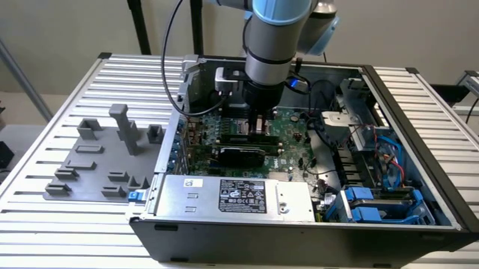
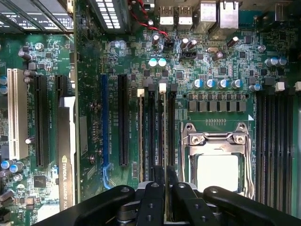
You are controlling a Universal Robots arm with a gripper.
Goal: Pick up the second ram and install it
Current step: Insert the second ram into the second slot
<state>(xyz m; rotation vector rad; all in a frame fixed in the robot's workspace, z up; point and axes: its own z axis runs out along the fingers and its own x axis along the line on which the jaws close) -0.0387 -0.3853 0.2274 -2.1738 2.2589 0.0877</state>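
Fingers [image 1: 258, 124] reach down inside the computer case [image 1: 419, 224] over the motherboard [image 1: 288, 131] in the exterior view. Wrist view: they [image 2: 166, 176] pinch the second ram [image 2: 162, 136], upright over its slot; misalignment could jam it or bend the latches.

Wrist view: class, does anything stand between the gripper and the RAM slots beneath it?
Only the held RAM stick does. The gripper hangs directly over the RAM slots, and one of them already holds a RAM stick. The CPU socket lies beside them, out of the path.
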